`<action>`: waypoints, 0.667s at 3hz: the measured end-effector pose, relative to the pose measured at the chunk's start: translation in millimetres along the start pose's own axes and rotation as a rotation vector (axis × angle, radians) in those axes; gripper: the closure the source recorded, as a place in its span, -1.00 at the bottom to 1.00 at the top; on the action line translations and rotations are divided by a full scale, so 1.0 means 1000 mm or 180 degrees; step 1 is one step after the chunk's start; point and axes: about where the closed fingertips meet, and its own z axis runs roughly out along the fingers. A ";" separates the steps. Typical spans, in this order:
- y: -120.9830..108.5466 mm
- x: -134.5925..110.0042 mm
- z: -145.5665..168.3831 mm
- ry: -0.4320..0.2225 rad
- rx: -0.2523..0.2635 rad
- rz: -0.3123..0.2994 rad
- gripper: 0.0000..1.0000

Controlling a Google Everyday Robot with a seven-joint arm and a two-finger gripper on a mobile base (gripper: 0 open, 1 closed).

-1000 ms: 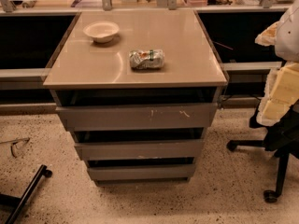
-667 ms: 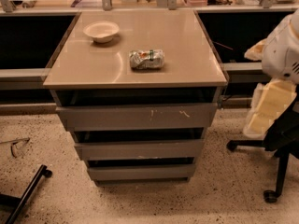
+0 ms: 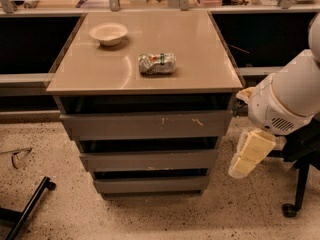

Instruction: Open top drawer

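Currently logged: approach step, by judgement; no contact with the target yet.

Item 1: top drawer (image 3: 145, 125). Widest and tallest of 3 flat grey fronts, sitting directly under the cabinet top. Matte and handleless, with small pale scuff marks (image 3: 196, 121) right of centre. A dark recess runs along its upper edge. Appears shut.

Item 2: gripper (image 3: 245, 161). Pale yellow and blocky, hanging downward just beside the cabinet's right flank, roughly level with the top and middle fronts and apart from both. It is released, not clenched. It is carried by a bulky, rounded white arm housing (image 3: 285, 99) with a small vent grille.

Item 3: middle drawer (image 3: 147, 160) and bottom drawer (image 3: 150, 185). Same grey finish, shorter and narrower, each set in from the one above.

Item 4: cabinet top (image 3: 200, 39). Smooth beige slab, glossy enough to show a curved reflection. It bears 1 shallow white bowl (image 3: 108, 33) at the rear left and 1 crumpled silvery packet (image 3: 157, 63) with green print near the centre. The 2 are apart.

Item 5: floor (image 3: 150, 219). Speckled, stone-like, pale. A black chair base (image 3: 299, 194) stands at the right.

Next move, as judged: swing the gripper round from the side to the front and bring it to the recess above the top drawer. With no handle to take, the upper lip looks like the only purchase. Hook behind it, then pull straight outward, keeping clear of the 2 lower fronts.
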 end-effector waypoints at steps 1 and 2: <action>-0.011 -0.005 0.022 -0.0116 0.0092 -0.0115 -1.00; -0.017 -0.018 0.066 -0.0237 0.0265 -0.0493 -1.00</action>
